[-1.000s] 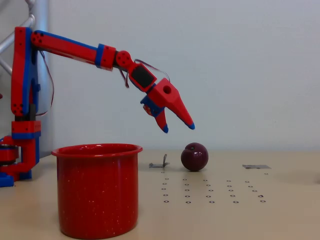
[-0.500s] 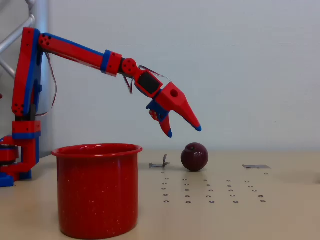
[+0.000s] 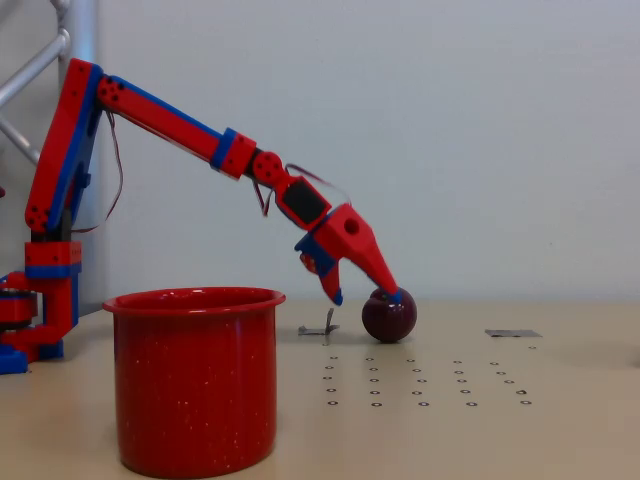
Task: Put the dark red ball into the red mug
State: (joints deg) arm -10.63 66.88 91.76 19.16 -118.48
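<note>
Dark red ball point(image 3: 389, 316), glossy maroon, sits on the table point(image 3: 560, 400) well behind and to the right of the red mug point(image 3: 195, 380), which stands nearest, bright enamel with fine white speckles. The gripper point(image 3: 367, 296) reaches down with jaws spread, one blue fingertip on the ball's top, the other left of it, clamping nothing.

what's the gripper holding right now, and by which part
Nothing is held. The gripper is open, one blue fingertip at the top of the dark red ball, the other apart to its left; the ball rests on the table.
</note>
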